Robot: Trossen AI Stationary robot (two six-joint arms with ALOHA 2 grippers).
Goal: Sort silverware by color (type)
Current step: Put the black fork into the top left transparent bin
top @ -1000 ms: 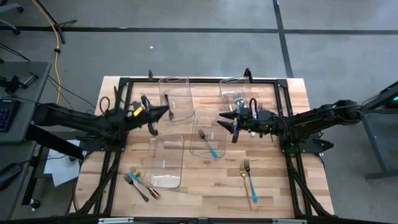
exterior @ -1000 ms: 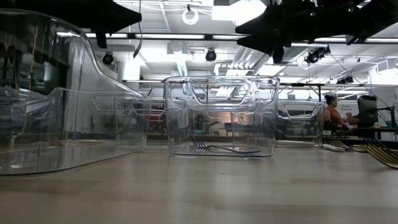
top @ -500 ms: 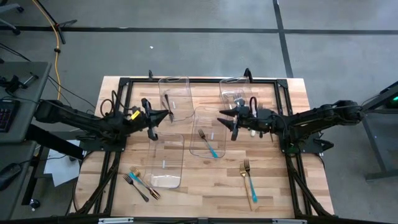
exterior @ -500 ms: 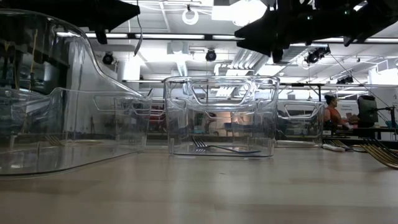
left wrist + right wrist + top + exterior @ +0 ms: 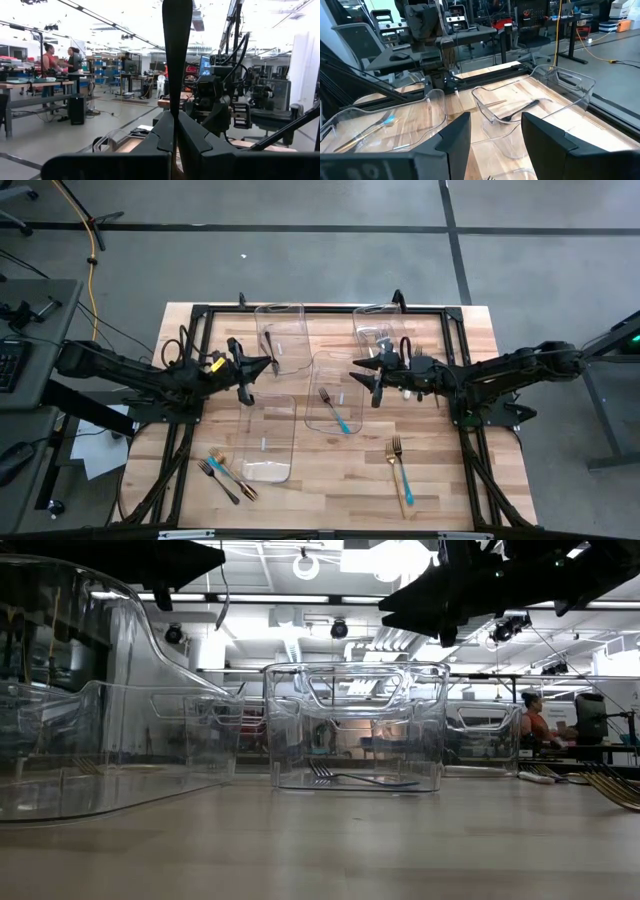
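My left gripper (image 5: 268,363) hovers above the table between the far left bin and the near left bin, shut on a black utensil (image 5: 177,50) that stands up from its fingers. My right gripper (image 5: 357,366) faces it over the middle bin's far end, open (image 5: 492,137), with nothing between its fingers. Other silverware: a silver fork with a teal handle lies in the middle bin. A black piece (image 5: 520,109) lies in the far left bin. A few pieces (image 5: 225,475) lie loose at the near left. A gold fork and a teal-handled one (image 5: 400,470) lie at the near right. My left gripper pinches the black utensil between its two shut fingers, at the narrow lower end of the stem that shows (image 5: 175,107). The fingers lie about level, point toward the table's right and cross the utensil. It stands upright, widening upward, clear of the table; what lies below the fingers is hidden.
Four clear plastic bins stand on the wooden table: far left (image 5: 283,340), far right (image 5: 378,330), middle (image 5: 335,395), near left (image 5: 268,440). A black frame (image 5: 300,310) runs round the work area. People stand in the room beyond (image 5: 60,60).
My left gripper has turned a little at the wrist while staying in place, still shut on the black utensil. My right gripper has kept still and open.
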